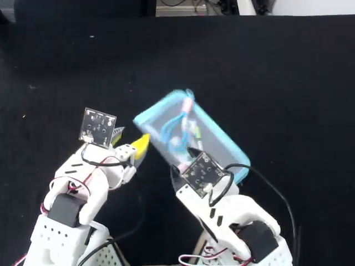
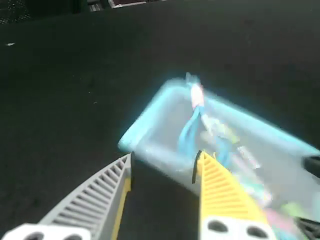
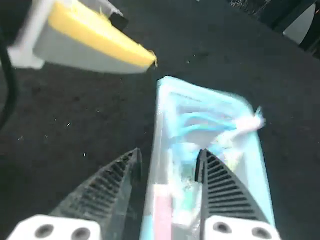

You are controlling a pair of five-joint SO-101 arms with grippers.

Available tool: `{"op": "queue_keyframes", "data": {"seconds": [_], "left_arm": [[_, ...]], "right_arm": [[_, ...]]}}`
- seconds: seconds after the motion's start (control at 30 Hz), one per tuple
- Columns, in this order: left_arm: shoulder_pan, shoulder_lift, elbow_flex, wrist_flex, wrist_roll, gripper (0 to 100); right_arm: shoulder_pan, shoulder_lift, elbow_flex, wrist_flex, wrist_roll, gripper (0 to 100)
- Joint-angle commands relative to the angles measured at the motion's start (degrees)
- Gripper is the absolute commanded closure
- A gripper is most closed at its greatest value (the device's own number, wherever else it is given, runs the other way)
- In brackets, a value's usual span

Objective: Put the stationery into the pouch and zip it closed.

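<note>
High view: one clear, blue-edged pouch (image 1: 191,136) lies on the table (image 1: 288,66), with stationery (image 1: 180,133) inside, number unclear. Two grippers: left gripper (image 2: 162,157) spread beside a corner, right gripper (image 3: 169,152) spread astride an edge.

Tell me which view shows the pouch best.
The high view: the pouch lies nearly whole against the black table, only its near edge hidden behind an arm. The left wrist view shows it cropped at one side; the right wrist view cuts off its near end.
</note>
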Motion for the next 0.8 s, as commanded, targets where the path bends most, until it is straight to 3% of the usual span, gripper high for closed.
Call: {"op": "queue_keyframes", "data": {"seconds": [0.0,0.1,0.33,0.6,0.77], "left_arm": [[-8.92,-0.53,-1.36,-1.23,0.26,79],[-13.05,-0.53,-0.66,-0.79,0.70,79],[-9.89,-0.53,6.46,-3.69,0.70,79],[-8.04,-0.53,9.01,-4.92,0.35,79],[-7.96,-0.53,9.19,-4.84,0.35,79]], "right_arm": [[4.92,-6.64,-0.92,-5.45,0.00,82.5],[13.27,-0.40,-1.36,-14.51,-2.46,82.5],[24.09,35.47,-15.08,-24.09,-11.87,82.8],[26.11,72.57,-36.26,-24.09,-26.64,82.8],[24.97,85.05,-40.13,-27.34,-26.90,82.8]]}}
